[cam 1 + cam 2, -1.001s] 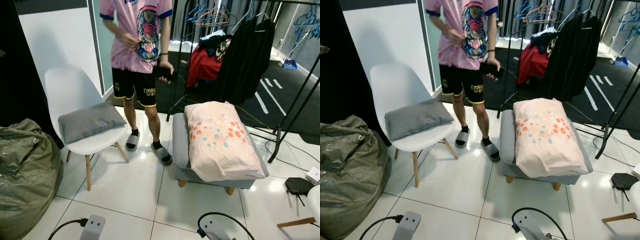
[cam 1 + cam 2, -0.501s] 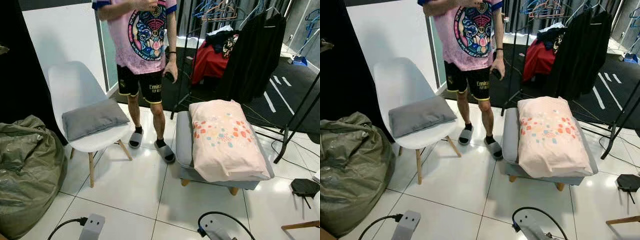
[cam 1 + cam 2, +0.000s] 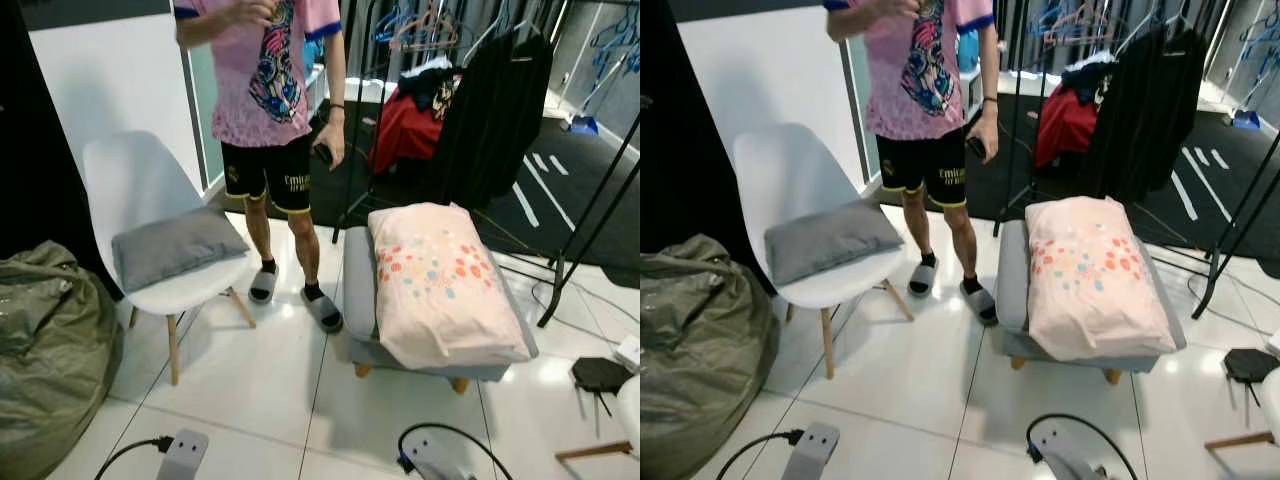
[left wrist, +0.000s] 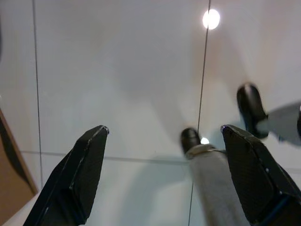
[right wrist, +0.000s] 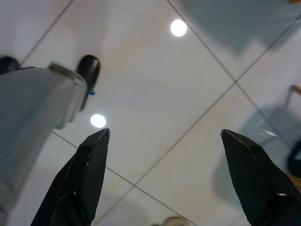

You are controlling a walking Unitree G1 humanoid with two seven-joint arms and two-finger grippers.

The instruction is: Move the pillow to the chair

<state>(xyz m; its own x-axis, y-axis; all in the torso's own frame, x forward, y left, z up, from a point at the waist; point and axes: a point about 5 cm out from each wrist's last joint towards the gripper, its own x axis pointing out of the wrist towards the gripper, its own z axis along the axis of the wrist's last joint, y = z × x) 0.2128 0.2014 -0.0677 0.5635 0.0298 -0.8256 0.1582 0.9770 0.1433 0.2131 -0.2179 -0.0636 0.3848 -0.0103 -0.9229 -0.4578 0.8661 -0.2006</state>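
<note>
A pale pink pillow point(image 3: 440, 280) with coloured dots lies on a grey footstool point(image 3: 357, 290) right of centre. Left of it stands a white chair point(image 3: 130, 185) with a grey cushion point(image 3: 170, 245) on its seat. A person point(image 3: 270, 100) in a pink shirt and black shorts stands between chair and footstool, holding a dark object. Both arms hang low near my body; their wrists point(image 3: 183, 455) show at the bottom edge. My left gripper point(image 4: 164, 128) is open over white floor tiles, and my right gripper point(image 5: 165, 132) is open over tiles as well, both holding nothing.
A large olive bean bag point(image 3: 45, 360) fills the left foreground. A black clothes rack point(image 3: 480, 90) with hanging garments stands behind the footstool. A dark flat object point(image 3: 600, 373) and cables lie on the floor at the right. White tiles stretch between me and the furniture.
The camera has swayed slightly. The person has moved their arms a little between chair and footstool. Pillow, chair and my grippers stay as they were.
</note>
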